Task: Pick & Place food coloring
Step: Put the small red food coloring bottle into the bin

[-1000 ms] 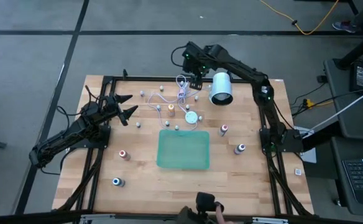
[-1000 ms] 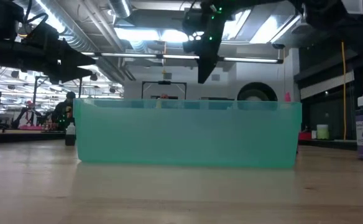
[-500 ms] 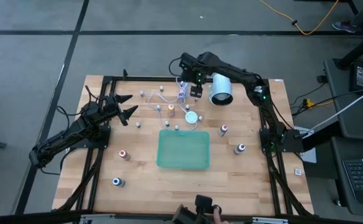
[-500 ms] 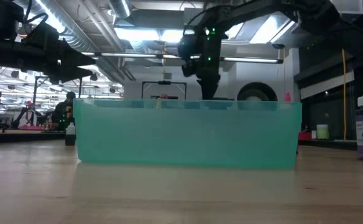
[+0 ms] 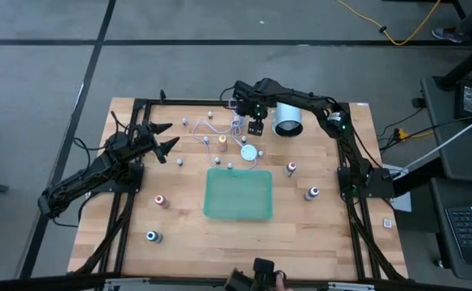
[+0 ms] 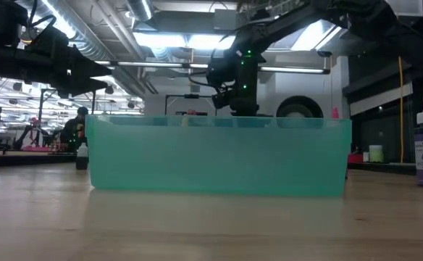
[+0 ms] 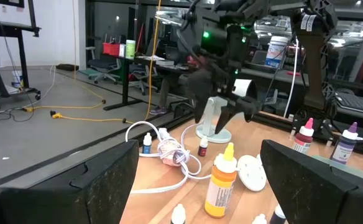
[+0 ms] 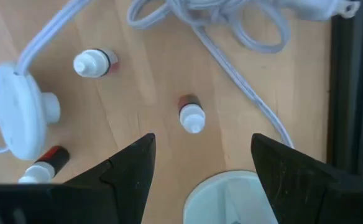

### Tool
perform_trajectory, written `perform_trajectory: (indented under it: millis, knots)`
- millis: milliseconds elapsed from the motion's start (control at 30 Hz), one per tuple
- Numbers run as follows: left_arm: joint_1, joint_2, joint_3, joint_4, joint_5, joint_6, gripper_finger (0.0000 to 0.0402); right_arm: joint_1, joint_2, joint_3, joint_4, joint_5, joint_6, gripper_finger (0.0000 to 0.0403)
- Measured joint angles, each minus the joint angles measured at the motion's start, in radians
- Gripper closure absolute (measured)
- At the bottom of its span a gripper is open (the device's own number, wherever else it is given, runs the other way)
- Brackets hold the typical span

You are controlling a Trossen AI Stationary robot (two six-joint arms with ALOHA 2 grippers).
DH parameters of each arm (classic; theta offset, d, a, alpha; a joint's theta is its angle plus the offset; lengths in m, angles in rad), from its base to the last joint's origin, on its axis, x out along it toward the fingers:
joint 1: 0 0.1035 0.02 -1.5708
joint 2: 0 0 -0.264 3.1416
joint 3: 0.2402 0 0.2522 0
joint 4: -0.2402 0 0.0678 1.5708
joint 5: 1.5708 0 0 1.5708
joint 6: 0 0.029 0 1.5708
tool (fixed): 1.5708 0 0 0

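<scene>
Food coloring bottles stand scattered on the wooden table: tiny ones near the far edge, larger ones such as an orange bottle [image 5: 222, 144] and a violet one [image 5: 312, 193] around the green tray [image 5: 238, 194]. My right gripper [image 5: 254, 125] hangs open at the far side, pointing down. One tiny red-labelled bottle [image 8: 191, 115] stands upright below and between its fingers [image 8: 128, 168], untouched. In the low view the tray wall [image 6: 219, 156] hides the right gripper's fingertips. My left gripper [image 5: 171, 135] waits open above the table's left side.
A white cylinder [image 5: 287, 115] stands right beside my right gripper. A bundled white cable [image 8: 231, 37] and a white disc [image 8: 20, 112] lie near it, with two more tiny bottles [image 8: 94, 62] close by. Black frame rails [image 5: 195, 103] run along the table's edges.
My right gripper has come down over the table's far side, toward the tiny bottle beside the white cylinder, tipping to point more steeply down. In the low view it has sunk until its fingertips are behind the tray wall. Its fingers have stayed open.
</scene>
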Motion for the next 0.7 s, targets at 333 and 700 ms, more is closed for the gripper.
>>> perform_trajectory:
  millis: [333, 700]
  knots:
    - [0.000, 0.000, 0.000, 0.000, 0.000, 0.000, 0.0068, 0.000, 0.000, -0.088, 0.088, -0.022, -0.002, 0.0139]
    - [0.000, 0.000, 0.000, 0.000, 0.000, 0.000, 0.0068, -0.003, 0.000, -0.156, 0.152, -0.031, -0.011, 0.0164]
